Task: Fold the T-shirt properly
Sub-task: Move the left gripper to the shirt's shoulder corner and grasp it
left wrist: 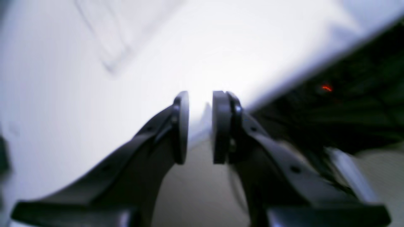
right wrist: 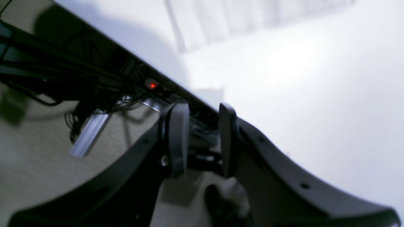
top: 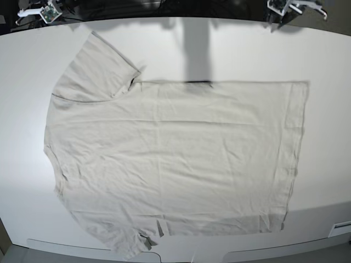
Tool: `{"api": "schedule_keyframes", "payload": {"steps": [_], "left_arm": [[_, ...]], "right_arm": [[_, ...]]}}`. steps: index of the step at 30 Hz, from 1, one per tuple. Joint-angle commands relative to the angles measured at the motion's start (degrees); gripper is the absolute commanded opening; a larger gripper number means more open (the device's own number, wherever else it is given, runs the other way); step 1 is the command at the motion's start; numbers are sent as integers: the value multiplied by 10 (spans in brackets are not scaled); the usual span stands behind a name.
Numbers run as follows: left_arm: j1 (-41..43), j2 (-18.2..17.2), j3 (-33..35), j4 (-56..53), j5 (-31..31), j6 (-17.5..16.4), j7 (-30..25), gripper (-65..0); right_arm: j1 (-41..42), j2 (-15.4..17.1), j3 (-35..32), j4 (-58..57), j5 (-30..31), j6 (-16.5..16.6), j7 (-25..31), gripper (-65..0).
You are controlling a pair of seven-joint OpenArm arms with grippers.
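Observation:
The pale beige T-shirt lies spread flat on the white table, neck side to the left and hem to the right. One sleeve points to the far edge and the other to the near edge. My left gripper is at the far right corner, its jaws a little apart and empty. My right gripper is at the far left corner, its jaws also a little apart and empty. Both are off the shirt. Blurred cloth shows in the left wrist view and the right wrist view.
The table's far edge runs right by both grippers. Beyond it are dark cables, a red light and a metal leg over the floor. A small white piece lies at the table's near right corner.

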Motion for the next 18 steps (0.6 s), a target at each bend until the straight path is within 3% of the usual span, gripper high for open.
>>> {"api": "schedule_keyframes", "payload": {"steps": [1, 8, 13, 18], "left_arm": [[0, -9, -2, 10, -2, 3, 2, -518], [-92, -92, -1, -4, -3, -2, 52, -455], [-164, -144, 1, -74, 13, -46, 57, -417], [-231, -191, 18, -165, 16, -49, 57, -418]], "right_arm": [[-7, 13, 4, 18, 0, -2, -2, -473], [27, 57, 4, 43, -7, -2, -47, -472], [63, 61, 4, 43, -7, -3, -83, -472], [67, 61, 4, 43, -7, -3, -84, -472]]}}
